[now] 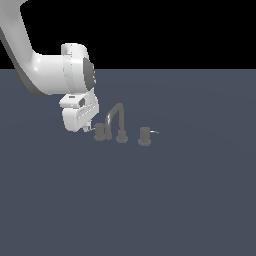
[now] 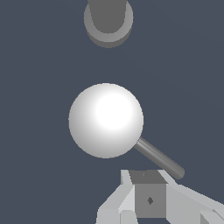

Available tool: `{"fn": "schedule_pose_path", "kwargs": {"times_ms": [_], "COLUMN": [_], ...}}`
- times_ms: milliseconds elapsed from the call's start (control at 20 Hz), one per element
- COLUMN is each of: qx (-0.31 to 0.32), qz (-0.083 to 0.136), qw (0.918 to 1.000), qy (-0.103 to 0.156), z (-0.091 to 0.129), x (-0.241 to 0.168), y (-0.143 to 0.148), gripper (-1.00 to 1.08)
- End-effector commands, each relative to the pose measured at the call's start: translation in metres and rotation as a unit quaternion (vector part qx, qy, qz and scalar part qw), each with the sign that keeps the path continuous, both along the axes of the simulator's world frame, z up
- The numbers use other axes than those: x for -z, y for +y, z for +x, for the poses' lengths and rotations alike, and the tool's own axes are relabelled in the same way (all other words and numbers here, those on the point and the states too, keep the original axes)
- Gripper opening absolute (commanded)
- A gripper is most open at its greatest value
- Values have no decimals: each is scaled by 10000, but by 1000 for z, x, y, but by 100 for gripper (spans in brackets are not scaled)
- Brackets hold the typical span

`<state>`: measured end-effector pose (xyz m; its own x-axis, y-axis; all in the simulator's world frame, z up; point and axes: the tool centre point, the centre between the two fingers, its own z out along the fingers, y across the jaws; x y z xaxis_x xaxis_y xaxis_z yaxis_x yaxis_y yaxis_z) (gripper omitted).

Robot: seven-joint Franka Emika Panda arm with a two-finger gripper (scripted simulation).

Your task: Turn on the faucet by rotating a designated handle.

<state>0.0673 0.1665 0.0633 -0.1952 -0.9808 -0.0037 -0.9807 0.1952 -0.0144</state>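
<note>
Gripper (image 1: 89, 127) is sitting left of centre, just beside the handle (image 1: 101, 131) of the faucet (image 1: 120, 122); jaw state unclear. Its lever (image 2: 158, 157) is lying near a fingertip (image 2: 148, 192). Judging rotation hardly begun.

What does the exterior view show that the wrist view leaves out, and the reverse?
Exterior only: the white robot arm, the dull-grey faucet's tall arched spout and the twin knob with the bright lever.

Wrist only: the knob's glaring round top and two grey claw fingers beside the lever's tip.

Both: the short cylindrical handle knob, its thin lever, the slate floor.
</note>
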Motion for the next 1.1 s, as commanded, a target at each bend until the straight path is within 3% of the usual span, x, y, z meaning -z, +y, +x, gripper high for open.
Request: {"fn": "schedule_pose_path", "kwargs": {"times_ms": [0,550,650,1050], "qx": [2,20,-87,18], "qz": [-8,-4,30,-3], "qw": [10000,10000,9999,10000], "qy": [17,72,49,74], "z": [-5,-32,-31,-29], "x": [0,0,0,0], "y": [-4,-31,-14,-69], "gripper": [-100,-100,-100,-100]}}
